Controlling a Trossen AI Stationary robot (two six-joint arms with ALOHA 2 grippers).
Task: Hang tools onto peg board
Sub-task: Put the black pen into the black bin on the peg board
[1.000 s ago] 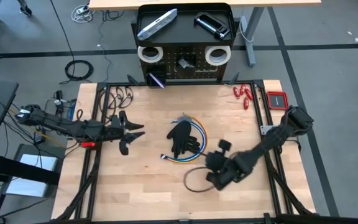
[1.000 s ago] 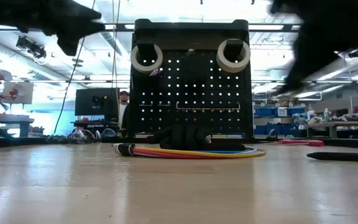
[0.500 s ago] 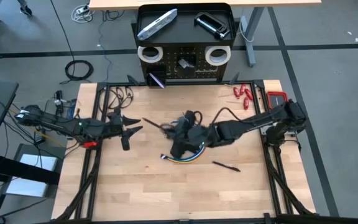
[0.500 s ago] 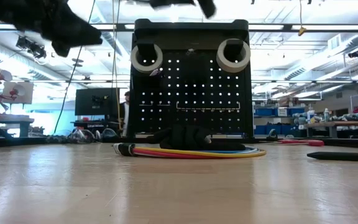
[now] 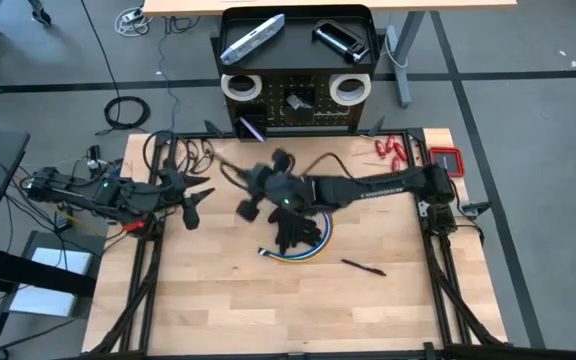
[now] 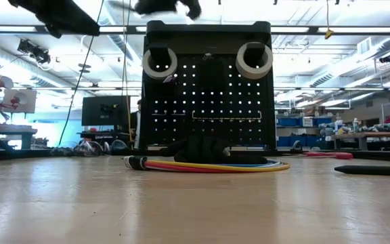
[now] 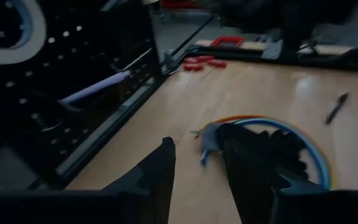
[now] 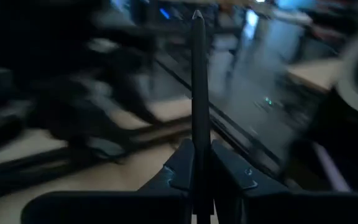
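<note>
The black peg board (image 5: 298,112) stands upright at the table's far edge, with two white tape rolls (image 5: 241,87) (image 5: 349,88) on its face. A silver-grey bar (image 5: 253,38) and a black clamp (image 5: 340,38) lie in its top tray. My right gripper (image 5: 256,181) hangs high over the table's middle, in front of the board, shut on a thin dark rod (image 5: 230,173). My left gripper (image 5: 199,201) hovers near the table's left edge, open, with nothing between its fingers (image 7: 166,158). My right gripper pinches the thin rod's near end (image 8: 197,134) between its two fingers. The rod runs straight on from the fingers, along their line, toward the table's far left. It is lifted clear of the table, roughly level.
A black glove-like bundle (image 5: 293,228) lies on coiled coloured cables (image 6: 208,165) at the table's middle. A black pen (image 5: 363,267) lies nearer the front. Red-handled tools (image 5: 393,150) and a red box (image 5: 446,160) sit at the far right corner, and a purple-handled tool (image 5: 253,128) is held up on the board's face, on its left side.
My right gripper has swung from the table's near right across the middle toward the far left, rising and rolling, with the thin rod in it. The black pen where it had been now shows. My left gripper has risen a little and tipped upward.
</note>
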